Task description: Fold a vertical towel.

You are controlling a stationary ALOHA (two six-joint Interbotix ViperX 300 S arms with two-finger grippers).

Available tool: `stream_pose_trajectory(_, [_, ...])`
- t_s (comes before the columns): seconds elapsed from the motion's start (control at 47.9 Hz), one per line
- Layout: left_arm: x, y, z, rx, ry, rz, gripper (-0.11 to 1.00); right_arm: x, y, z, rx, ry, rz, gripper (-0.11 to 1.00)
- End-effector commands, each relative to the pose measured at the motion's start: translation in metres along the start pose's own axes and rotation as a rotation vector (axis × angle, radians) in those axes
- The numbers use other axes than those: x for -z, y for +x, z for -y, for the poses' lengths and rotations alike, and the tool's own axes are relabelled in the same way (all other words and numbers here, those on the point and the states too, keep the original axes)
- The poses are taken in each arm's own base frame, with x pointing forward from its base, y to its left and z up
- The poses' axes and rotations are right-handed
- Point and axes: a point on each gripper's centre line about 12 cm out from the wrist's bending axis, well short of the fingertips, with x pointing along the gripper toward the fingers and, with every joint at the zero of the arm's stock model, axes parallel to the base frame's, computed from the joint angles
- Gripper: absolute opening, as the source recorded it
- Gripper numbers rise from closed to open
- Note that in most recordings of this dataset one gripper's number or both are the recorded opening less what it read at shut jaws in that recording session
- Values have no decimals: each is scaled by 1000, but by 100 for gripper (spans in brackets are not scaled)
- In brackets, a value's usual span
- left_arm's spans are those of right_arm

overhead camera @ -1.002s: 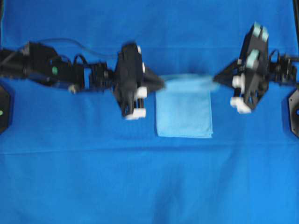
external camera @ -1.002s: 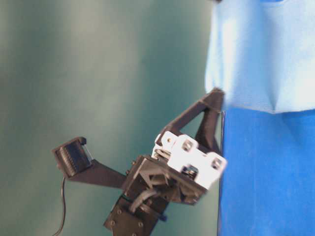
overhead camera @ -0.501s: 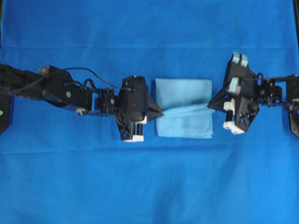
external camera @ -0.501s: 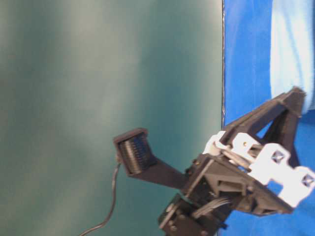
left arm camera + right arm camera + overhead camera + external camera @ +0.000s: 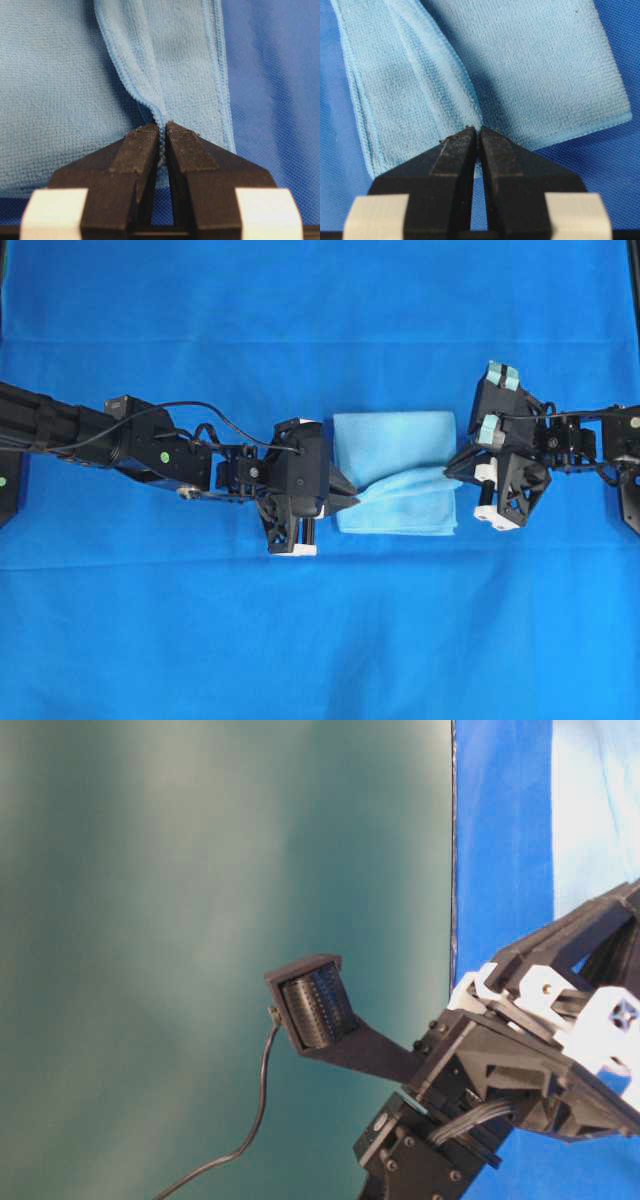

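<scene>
Pale blue towel [image 5: 394, 472] sits mid-frame in the overhead view on the deep-blue cloth [image 5: 320, 640], between the two grippers. Left gripper [image 5: 352, 497] comes in from frame left and meets the towel's left edge low down; right gripper [image 5: 450, 467] comes in from frame right and meets the right edge a bit higher. A raised fold runs across the towel between the two tips, slanting down toward the left; the upper part lies flat, and a strip of towel shows below the fold.

Left wrist view: fingers [image 5: 142, 150] pressed together, pinching a bunched towel [image 5: 60, 75] edge right at the tips, stitched hem running up and away from the pinch. Cloth [image 5: 280, 100] shows at frame right.

Right wrist view: fingers [image 5: 455, 152] likewise closed tight on the towel [image 5: 540, 65], the pinch sitting where a folded flap at frame left meets the flat layer at frame right. Cloth [image 5: 620, 190] shows around the towel.

Overhead gives the layout and the fold line but not the grip itself; the wrist views show the pinches up close but not the other arm. Table-level view is turned sideways and blurry: one gripper body fills the lower right, tips cut off at the frame edge, probably the left one. Towel [image 5: 590, 810] appears there only as a pale band at upper right, with a teal wall [image 5: 200, 920] behind.
</scene>
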Motion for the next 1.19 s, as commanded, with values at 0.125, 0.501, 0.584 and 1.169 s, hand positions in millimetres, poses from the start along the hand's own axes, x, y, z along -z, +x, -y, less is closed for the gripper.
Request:
stream_pose_trajectory(0.125, [-12,-3,10,18,10,30,10,-5,-1,-14,-37,-21,23,23])
stream_pose_trajectory(0.501, [-16,-15,56,111,83,-5,54,10,-6,-55,-139,-54,-17,50])
stream_pose_trajectory(0.584, [-18,-23,65,131,99,-27,54,11,-9,-63,-162,-53,-16,50])
stream_pose_trajectory(1.169, [-90,-124,50,120,141,129,54,-40,-89,-62,-227,-99,261,50])
